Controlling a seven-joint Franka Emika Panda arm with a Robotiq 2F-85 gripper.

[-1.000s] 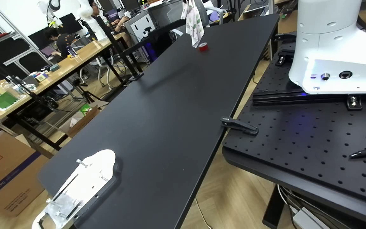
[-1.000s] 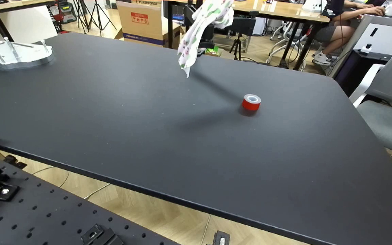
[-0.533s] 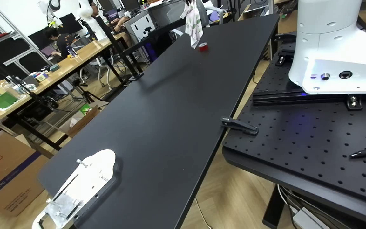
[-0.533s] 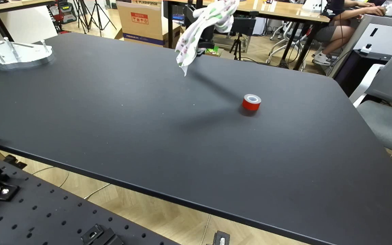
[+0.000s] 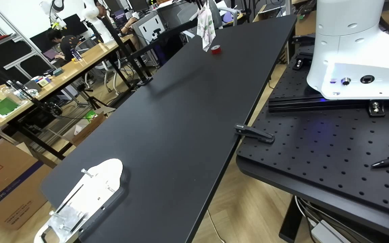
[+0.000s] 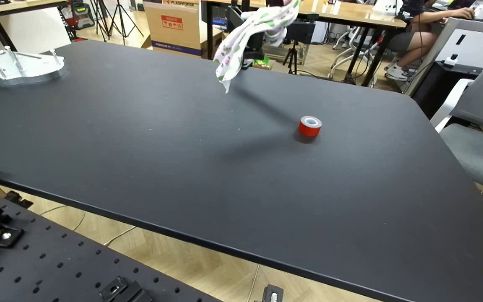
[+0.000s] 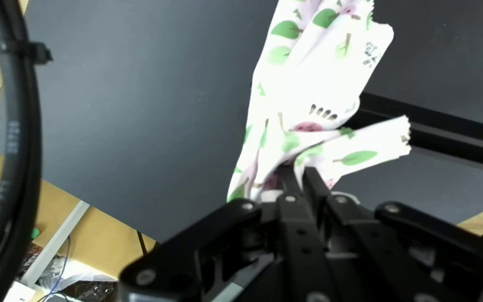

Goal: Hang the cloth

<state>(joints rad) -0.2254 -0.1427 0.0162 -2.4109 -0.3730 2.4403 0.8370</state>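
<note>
Black two-fingered gripper [image 7: 299, 175] of angular, screw-fastened links, its slim fingers [image 7: 288, 180] nearly together and pinching a gathered fold of thin white cloth [image 7: 321, 88] printed with green leaves and pink motifs. The fabric is creased lengthwise and zigzag-edged at one end. In both exterior views it hangs with its lower end above the smooth, matte black tabletop [image 6: 183, 188]; in the wrist view it overlaps a straight black bar [image 7: 447, 121]; contact cannot be determined. On the tabletop are a red, ring-shaped tape roll [image 6: 309, 131] and a white, round-ended board [image 5: 108, 171] bearing silvery pegs [image 5: 87, 173].
</note>
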